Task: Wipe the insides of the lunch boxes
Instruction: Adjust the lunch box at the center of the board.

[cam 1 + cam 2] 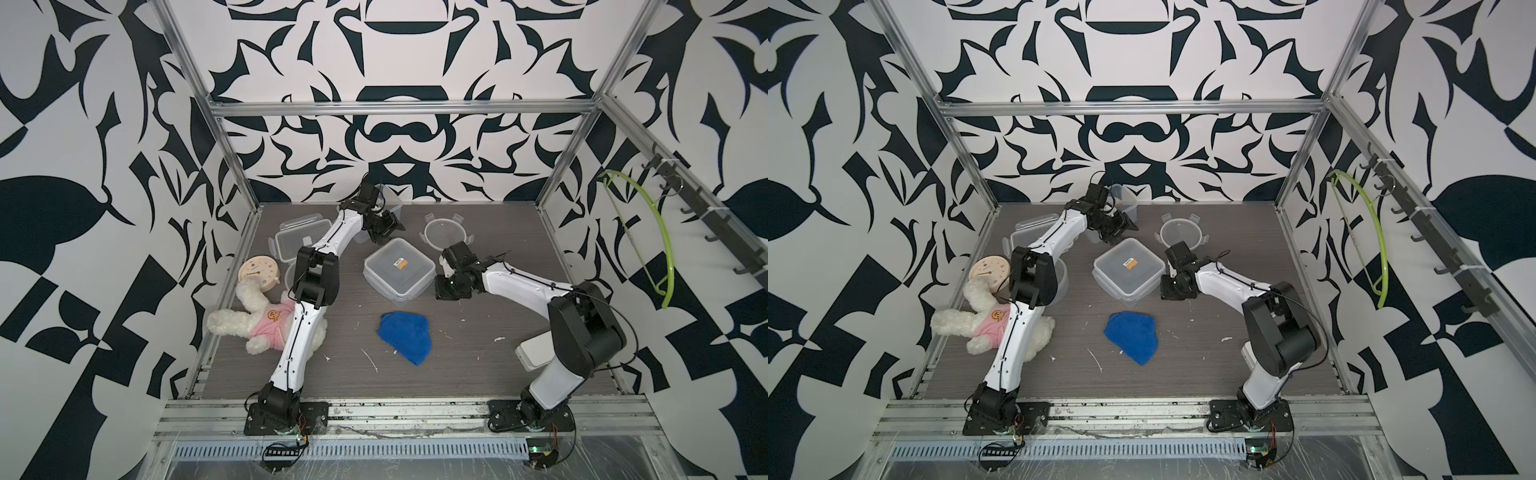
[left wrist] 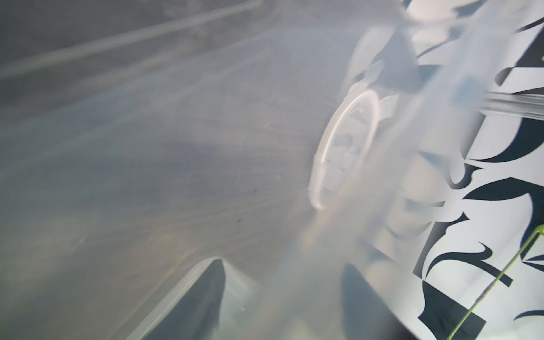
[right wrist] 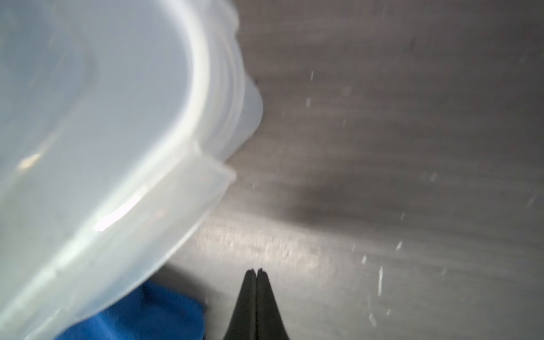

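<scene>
Both top views take in the whole tabletop (image 1: 478, 374), but the wrist hides the tips of the right pincer (image 3: 255, 271). The right wrist view shows them: closed, tip against tip, holding nothing, over bare tabletop. Beside them in that view are one corner of the square box (image 3: 103, 117) and a bit of the cloth (image 3: 141, 318).

In the top views the left pincer (image 1: 392, 226) is at the rear, against a clear tub (image 1: 392, 201) that is tilted by the back wall. The left wrist view is mostly a blur of translucent plastic across the lens. Through it two dark fingers (image 2: 206, 294) stand well apart. A pale ring (image 2: 343, 147) shows farther off, and past the plastic's edge a thin green hanger (image 2: 497, 283). I cannot tell whether the fingers clamp the tub.

Counted from the top views:
- One square box, lid on, orange sticker on top, mid-tabletop.
- One round tub (image 1: 289, 276), open, next to the clock (image 1: 255, 272) and partly behind the left arm.
- One round lid (image 1: 444, 232) at the right rear, well apart from the round tub.
- One rectangular lid (image 1: 293, 245) with clips, at the left rear.
- One clear tub at the back.
- One blue cloth in front of the square box, apart from it.
- One clock, one plush (image 1: 257, 322), one hanger.
</scene>
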You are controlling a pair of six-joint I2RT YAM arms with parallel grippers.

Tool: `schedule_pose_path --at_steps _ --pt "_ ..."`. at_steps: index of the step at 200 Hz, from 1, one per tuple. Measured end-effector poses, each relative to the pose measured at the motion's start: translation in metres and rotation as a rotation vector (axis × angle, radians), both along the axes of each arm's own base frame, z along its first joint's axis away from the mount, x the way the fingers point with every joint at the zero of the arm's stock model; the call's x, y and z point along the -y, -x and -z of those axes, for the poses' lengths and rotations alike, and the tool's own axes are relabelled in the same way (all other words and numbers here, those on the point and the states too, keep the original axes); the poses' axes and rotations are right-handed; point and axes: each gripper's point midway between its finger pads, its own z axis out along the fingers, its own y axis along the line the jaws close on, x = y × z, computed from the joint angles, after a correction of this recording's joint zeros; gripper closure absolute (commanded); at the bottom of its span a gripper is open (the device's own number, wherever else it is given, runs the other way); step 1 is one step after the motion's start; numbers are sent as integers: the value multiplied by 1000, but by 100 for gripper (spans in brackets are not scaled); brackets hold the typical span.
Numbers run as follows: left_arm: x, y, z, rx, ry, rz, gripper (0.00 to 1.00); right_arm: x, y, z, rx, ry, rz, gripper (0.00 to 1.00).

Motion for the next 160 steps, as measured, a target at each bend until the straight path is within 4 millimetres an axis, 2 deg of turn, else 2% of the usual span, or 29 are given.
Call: schedule_pose_path --at_steps 15,31,50,68,79,87,98,116,140,160 --pt "-13 10 -11 5 -19 5 38 3 -1 -7 25 4 5 100" --pt "-29 27 -38 41 -48 9 39 8 -16 -21 69 14 16 100" --pt "-53 56 -87 124 -83 0 40 11 -55 -43 147 19 37 100" --pt "-75 93 -133 218 -114 -18 42 11 -95 -58 207 14 51 100" --pt "-86 116 -148 256 -138 -29 45 9 -118 -61 230 7 59 100" --pt "-91 132 -151 269 -154 -33 47 7 -133 -59 237 4 63 100" --pt "-97 151 -144 262 -184 -33 47 6 -147 -52 238 4 67 100" --pt "-95 176 -107 181 -227 -7 47 2 -157 -28 200 6 61 100" --pt "-89 194 -37 5 -289 22 45 -5 -151 -4 143 3 47 100" --pt "-84 193 -3 -73 -314 29 43 -10 -140 -1 126 -4 32 100"
